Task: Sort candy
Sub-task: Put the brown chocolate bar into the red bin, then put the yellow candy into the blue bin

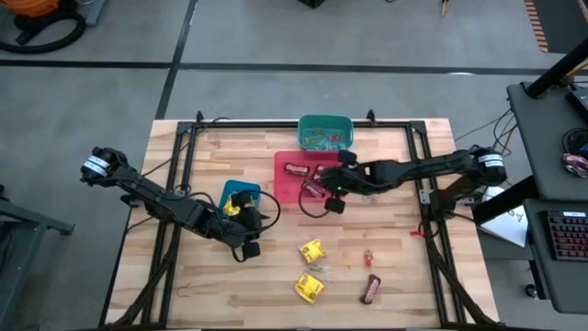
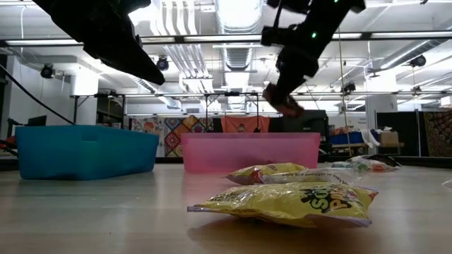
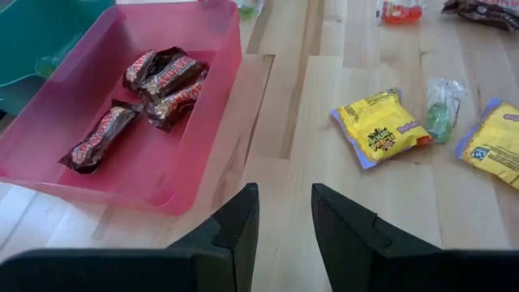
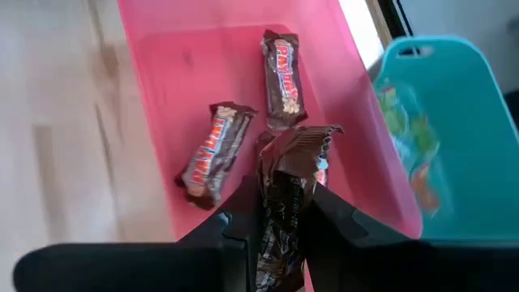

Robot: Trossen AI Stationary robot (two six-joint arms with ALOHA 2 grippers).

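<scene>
My right gripper (image 1: 323, 190) hangs over the pink bin (image 1: 287, 188), shut on a dark brown candy bar (image 4: 284, 195). Three more brown bars (image 4: 212, 152) lie on the bin's floor. Loose candy lies on the near half of the table: two yellow packets (image 1: 310, 250) (image 1: 309, 288), a small green piece (image 3: 439, 118), a small red piece (image 1: 367, 258) and a brown bar (image 1: 371, 289). My left gripper (image 1: 250, 241) hovers near the blue bin (image 1: 241, 195), open, with bare table showing between its fingers (image 3: 243, 227). My right gripper pinches the brown bar between its two fingers, which lie along the bar. The bar's crimped end (image 4: 298, 142) sticks out past the fingertips. The fingers slant down from the table's right side. The bar hangs clear above the pink bin (image 2: 251, 152).
A teal bin (image 1: 324, 131) with small wrapped pieces stands at the far edge, right behind the pink bin. The blue bin holds something yellow (image 1: 231, 210). Black frame rails (image 1: 179, 184) run along the table's left and right sides. Bare wood lies near the front edge.
</scene>
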